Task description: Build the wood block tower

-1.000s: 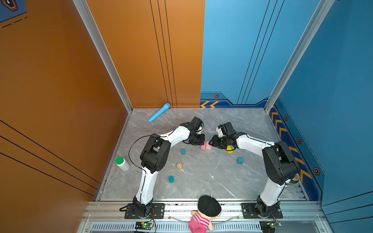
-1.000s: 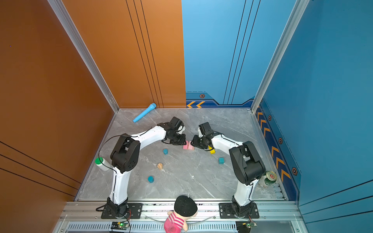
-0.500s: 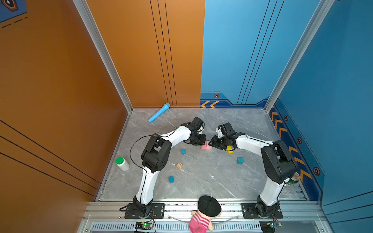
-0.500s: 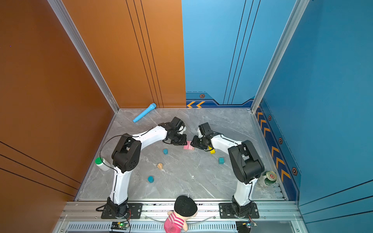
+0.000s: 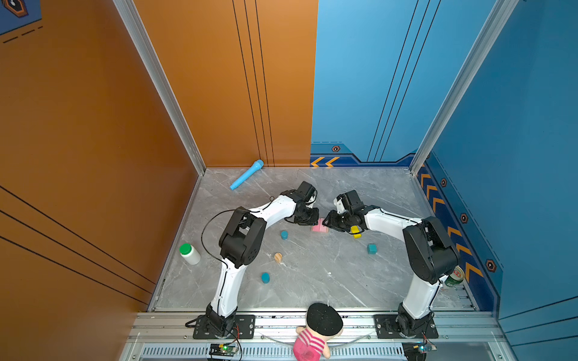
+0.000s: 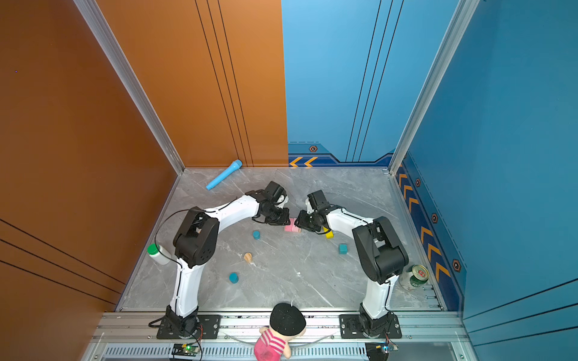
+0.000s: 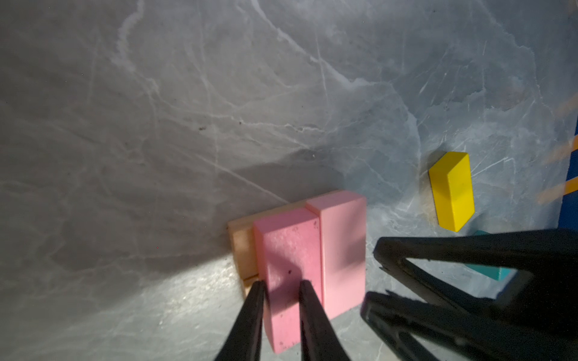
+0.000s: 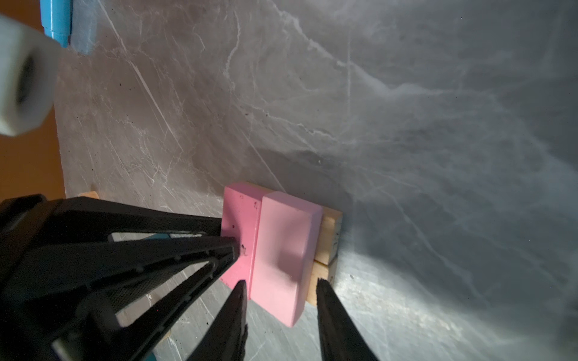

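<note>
**Tower.** The tower [image 5: 319, 226] stands on the tabletop [image 5: 312, 290] near its middle, somewhat toward the back edge, between the two grippers. It has two layers. The tan bars [image 8: 327, 237] lie at the bottom, and pink bar A [image 7: 287, 247] and pink bar B [image 7: 344, 247] lie side by side across them.

**Left gripper.** The left gripper [image 7: 281, 284] stands at a narrow opening. The gap between its fingers [image 7: 253, 315] is narrower than pink bar A. The tips sit over that bar's top face at its near end. Whether they press on it cannot be told.

**Right gripper.** The right gripper [image 8: 280, 281] stands at a moderate opening, a little wider than pink bar B [image 8: 286, 247]. Its fingers [image 8: 331, 315] straddle the near end of that bar. The finger on the tan-bar side stands clear of the bar, and the other lies just beside it.

**Loose blocks.**
- The yellow bar [image 5: 356, 232] lies beside the tower, partly under the right arm.
- The teal cube [image 5: 372, 248] lies toward the right edge.
- One blue cylinder [image 5: 284, 234], the tan cylinder [image 5: 278, 257] and a second blue cylinder [image 5: 265, 277] lie apart on the left half, stepping toward the front edge.
</note>
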Controlling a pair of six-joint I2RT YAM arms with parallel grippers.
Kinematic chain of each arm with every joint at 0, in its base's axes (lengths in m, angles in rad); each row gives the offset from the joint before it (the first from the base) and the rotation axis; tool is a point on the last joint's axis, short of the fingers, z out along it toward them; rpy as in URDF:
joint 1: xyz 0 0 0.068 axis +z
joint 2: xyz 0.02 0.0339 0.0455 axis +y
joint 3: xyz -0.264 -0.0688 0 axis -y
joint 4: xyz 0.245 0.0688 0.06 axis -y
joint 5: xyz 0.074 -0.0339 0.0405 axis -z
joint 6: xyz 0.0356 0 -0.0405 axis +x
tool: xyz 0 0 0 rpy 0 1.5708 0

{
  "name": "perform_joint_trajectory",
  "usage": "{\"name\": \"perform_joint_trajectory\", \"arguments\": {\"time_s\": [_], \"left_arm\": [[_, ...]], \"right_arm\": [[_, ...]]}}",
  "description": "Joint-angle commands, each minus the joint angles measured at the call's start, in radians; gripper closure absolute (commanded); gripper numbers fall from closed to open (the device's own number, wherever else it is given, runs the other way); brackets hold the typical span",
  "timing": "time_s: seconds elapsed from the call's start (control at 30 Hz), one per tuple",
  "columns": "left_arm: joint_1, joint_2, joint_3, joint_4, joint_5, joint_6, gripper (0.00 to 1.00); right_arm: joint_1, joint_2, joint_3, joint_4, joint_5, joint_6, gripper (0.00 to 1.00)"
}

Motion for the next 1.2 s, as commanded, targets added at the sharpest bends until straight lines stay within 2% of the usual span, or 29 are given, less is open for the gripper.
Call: {"name": "perform_joint_trajectory", "arguments": {"time_s": [0.0, 1.17], "left_arm": [[-0.007, 0.017, 0.024, -0.026, 0.017, -0.009, 0.77], [-0.013, -0.005, 0.022, -0.025, 0.016, -0.016, 0.76]], "right_arm": [[-0.006, 0.020, 0.032, 0.016, -0.011, 0.005, 0.62], [-0.014, 0.065, 0.075, 0.010, -0.023, 0.003, 0.62]]}}
